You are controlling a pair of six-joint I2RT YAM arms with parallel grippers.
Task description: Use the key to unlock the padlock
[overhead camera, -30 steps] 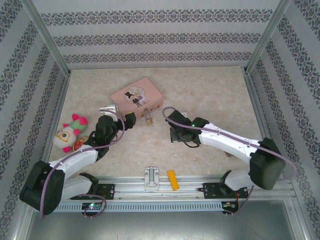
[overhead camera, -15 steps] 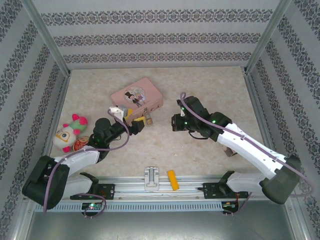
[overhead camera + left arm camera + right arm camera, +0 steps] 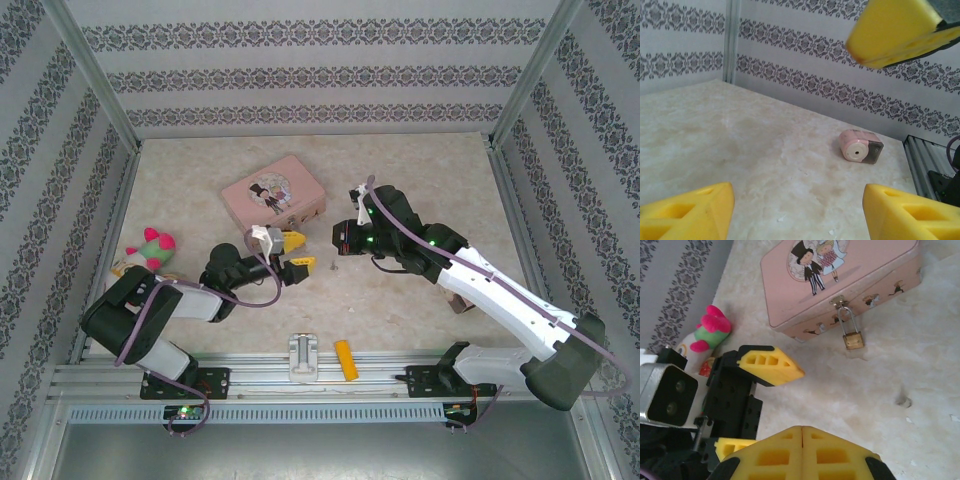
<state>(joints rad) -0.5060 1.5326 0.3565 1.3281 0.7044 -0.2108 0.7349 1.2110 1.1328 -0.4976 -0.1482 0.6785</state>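
A pale marbled table (image 3: 420,170) carries a pink tin (image 3: 274,196) toward the back, a plush toy (image 3: 145,248) at the left, and a yellow block (image 3: 345,360) by the near rail.

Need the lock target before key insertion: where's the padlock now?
Right wrist view, upper right of centre: the padlock hangs by its shackle from the clasp on the front wall of the pink tin.

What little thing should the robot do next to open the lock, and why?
Probably open the right gripper and lower it over the grey sliver that looks like the key. That gripper is shut with nothing seen in it, the sliver lies loose on the table, and the padlock hangs closed on the pink tin.
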